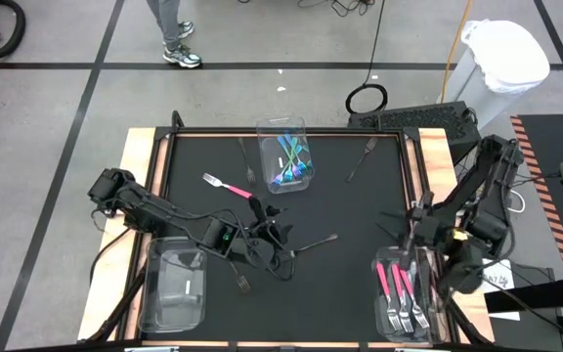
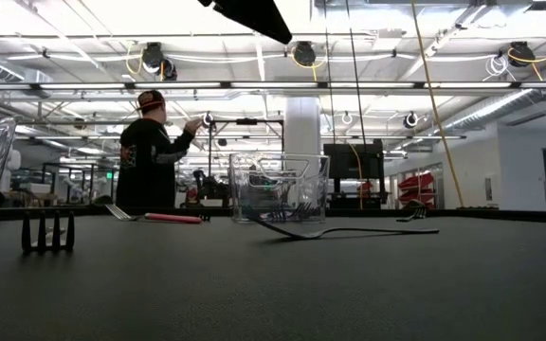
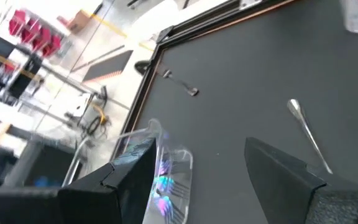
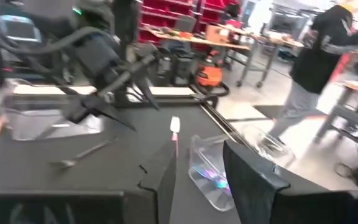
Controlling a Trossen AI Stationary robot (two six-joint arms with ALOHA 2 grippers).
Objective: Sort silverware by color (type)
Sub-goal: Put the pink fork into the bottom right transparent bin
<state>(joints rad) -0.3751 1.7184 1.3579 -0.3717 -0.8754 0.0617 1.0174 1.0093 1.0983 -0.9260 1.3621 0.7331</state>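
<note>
Presently my left claw (image 1: 267,233) hangs spread and empty over mid-bench, lining up on the dark fork (image 1: 316,242) lying loose there, while my right claw (image 1: 411,238) — half-parted, holding nothing — waits by the pink forks' bin (image 1: 380,293).

Two dark jointed arms (image 1: 150,205), black cables, green light, angular black fingers (image 3: 284,171)

We see pink-handled forks (image 1: 400,289) binned below the right gripper (image 1: 416,235), teal ones (image 1: 291,161) binned beyond the left gripper (image 1: 274,231), dark forks (image 1: 362,157) scattered.
</note>
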